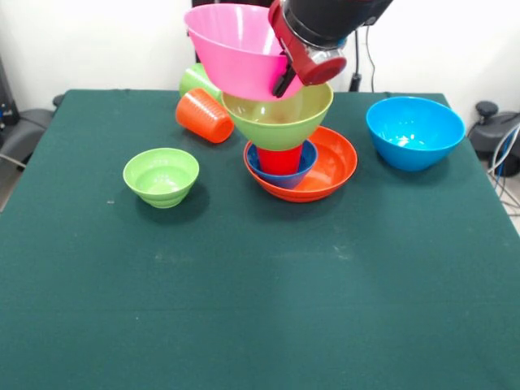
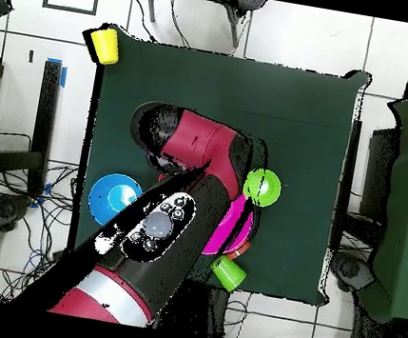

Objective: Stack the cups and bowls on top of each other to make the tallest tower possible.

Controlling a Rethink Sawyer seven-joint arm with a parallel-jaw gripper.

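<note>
The tower stands at mid-table: a wide orange bowl [image 1: 333, 166] holds a small dark blue bowl [image 1: 280, 177], a red cup [image 1: 279, 159] stands in that, and a large green bowl [image 1: 278, 114] sits on the cup. My gripper [image 1: 284, 80] is shut on the right rim of the huge pink bowl [image 1: 236, 49]. It holds the bowl tilted, with the bowl's bottom at the green bowl's rim. The pink bowl also shows in the overhead view [image 2: 235, 225], where the arm hides the gripper. An orange cup [image 1: 205, 115] lies on its side left of the tower, with a light green cup [image 1: 195, 80] behind it.
A small green bowl [image 1: 161, 176] stands upright left of the tower. A large blue bowl [image 1: 414, 132] stands to the right. In the overhead view a yellow cup [image 2: 104, 44] sits at the table's far corner, away from everything else.
</note>
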